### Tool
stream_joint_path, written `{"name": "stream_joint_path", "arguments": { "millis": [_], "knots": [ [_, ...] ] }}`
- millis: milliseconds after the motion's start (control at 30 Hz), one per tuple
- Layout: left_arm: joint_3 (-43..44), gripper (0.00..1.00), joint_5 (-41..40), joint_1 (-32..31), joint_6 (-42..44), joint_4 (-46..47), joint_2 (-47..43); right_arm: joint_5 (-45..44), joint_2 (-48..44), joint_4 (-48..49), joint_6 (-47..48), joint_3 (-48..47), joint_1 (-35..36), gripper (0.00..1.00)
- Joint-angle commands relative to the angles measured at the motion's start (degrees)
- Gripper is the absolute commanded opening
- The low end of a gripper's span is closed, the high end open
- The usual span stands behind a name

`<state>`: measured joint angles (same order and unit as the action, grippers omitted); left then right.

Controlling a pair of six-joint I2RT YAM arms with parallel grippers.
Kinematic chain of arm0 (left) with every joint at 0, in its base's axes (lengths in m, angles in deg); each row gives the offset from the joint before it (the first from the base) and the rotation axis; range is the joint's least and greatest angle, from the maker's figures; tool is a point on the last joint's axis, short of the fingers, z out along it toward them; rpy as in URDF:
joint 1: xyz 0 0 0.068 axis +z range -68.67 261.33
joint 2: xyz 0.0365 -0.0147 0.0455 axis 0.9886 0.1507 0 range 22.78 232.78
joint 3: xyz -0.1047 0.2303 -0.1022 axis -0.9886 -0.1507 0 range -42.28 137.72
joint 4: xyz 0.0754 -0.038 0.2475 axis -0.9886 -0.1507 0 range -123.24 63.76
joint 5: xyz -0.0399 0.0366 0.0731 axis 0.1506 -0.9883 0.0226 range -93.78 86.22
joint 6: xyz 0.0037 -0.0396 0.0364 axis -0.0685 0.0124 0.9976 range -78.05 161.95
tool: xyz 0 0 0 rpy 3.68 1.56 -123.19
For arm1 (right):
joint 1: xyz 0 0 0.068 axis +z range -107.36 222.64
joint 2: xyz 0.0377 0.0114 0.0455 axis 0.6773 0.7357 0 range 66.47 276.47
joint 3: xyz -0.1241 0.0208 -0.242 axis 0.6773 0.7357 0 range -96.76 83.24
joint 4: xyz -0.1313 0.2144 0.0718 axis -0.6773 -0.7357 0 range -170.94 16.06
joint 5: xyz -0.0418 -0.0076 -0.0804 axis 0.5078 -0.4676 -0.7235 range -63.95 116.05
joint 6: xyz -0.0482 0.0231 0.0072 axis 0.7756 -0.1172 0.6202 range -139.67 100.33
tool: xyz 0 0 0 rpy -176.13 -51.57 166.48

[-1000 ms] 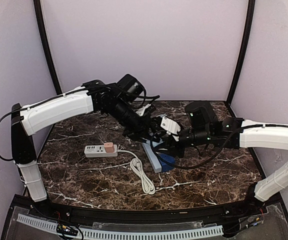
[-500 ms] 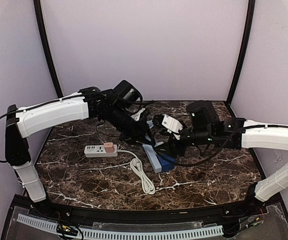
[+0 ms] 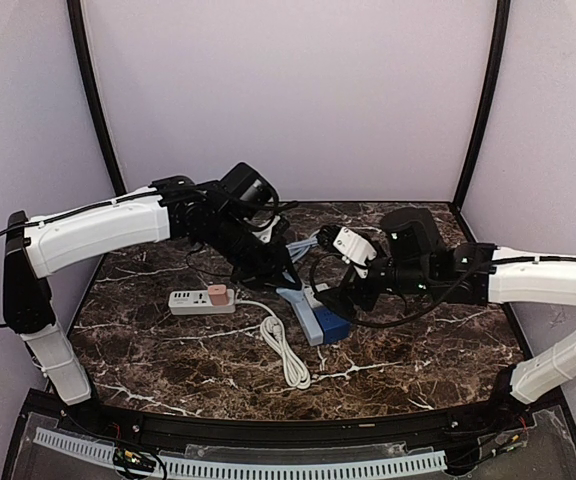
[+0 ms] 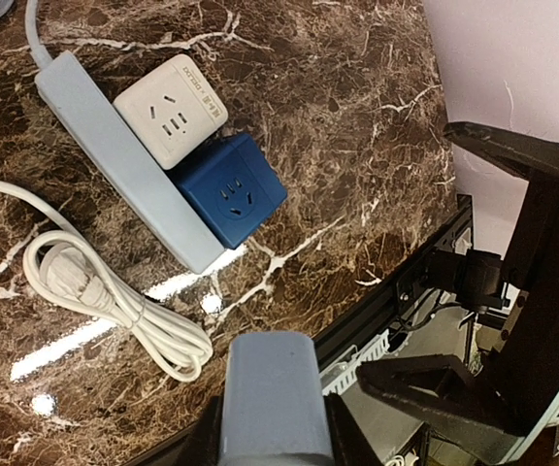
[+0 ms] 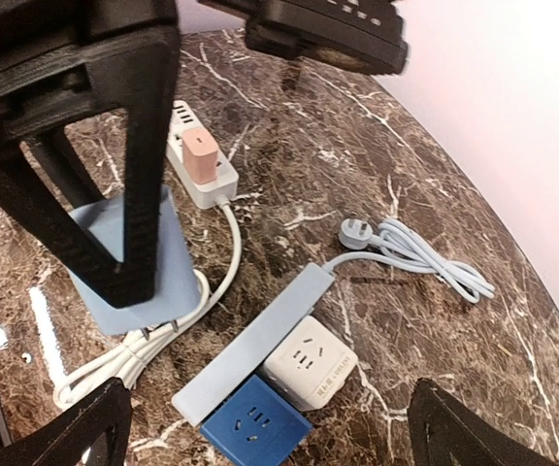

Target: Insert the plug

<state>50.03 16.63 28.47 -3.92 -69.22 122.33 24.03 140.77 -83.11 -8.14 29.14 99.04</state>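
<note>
Left gripper clamps the pale blue plug; right gripper gapes empty. Carrying step, I reckon: next, line it over the power strip mid-bench.

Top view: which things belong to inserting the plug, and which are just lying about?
Job:
- blue-grey plug in the shut left gripper
- grey strip, probably its target

Lying about, it seems:
- white strip with pink plug
- coiled cord
- white cube and blue cube against the grey strip

The dark marble table bears a white power strip, a coiled cord and a pale blue socket bar.
</note>
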Motion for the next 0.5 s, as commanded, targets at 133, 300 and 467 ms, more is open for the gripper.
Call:
{"name": "stream_joint_path", "arguments": {
  "millis": [133,300,467],
  "knots": [
    [1.38,0.01,-6.84,1.63,-0.80,-5.45,-1.71,-11.75,-3.40,4.64,-4.48,3.63,-0.07,0.99],
    [2.28,0.01,-11.52,2.24,-2.80,-9.08,-2.80,-15.86,-3.69,6.47,-7.33,3.38,-0.44,0.99],
    [2.31,0.01,-17.97,2.93,-5.00,-13.12,-4.74,-14.95,-2.51,6.34,-7.22,1.26,-0.64,0.99]
  ]
}}
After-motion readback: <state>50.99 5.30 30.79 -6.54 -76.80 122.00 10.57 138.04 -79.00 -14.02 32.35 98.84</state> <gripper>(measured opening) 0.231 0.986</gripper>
